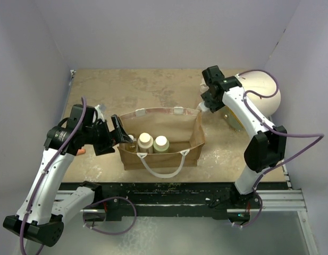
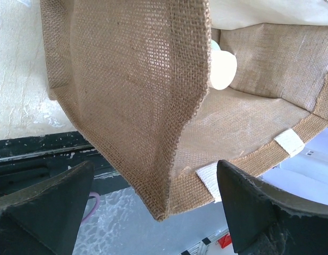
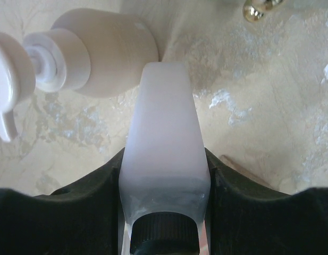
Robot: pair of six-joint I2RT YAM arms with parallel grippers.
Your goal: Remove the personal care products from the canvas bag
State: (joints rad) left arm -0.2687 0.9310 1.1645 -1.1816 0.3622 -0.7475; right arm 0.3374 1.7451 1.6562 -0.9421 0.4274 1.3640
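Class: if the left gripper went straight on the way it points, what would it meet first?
The canvas bag: its end wall and corner fold lie directly ahead of the open left gripper. It looks close, though depth is hard to judge.

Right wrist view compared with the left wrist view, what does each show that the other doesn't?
Only the right wrist: a white bottle, black-capped, gripped between the right fingers, with a pump bottle just past its far end. Only the left wrist: a corner of the bag between the wide-open left fingers, a cream cap inside it, and white tabs on its rim. Both: the mottled tabletop.
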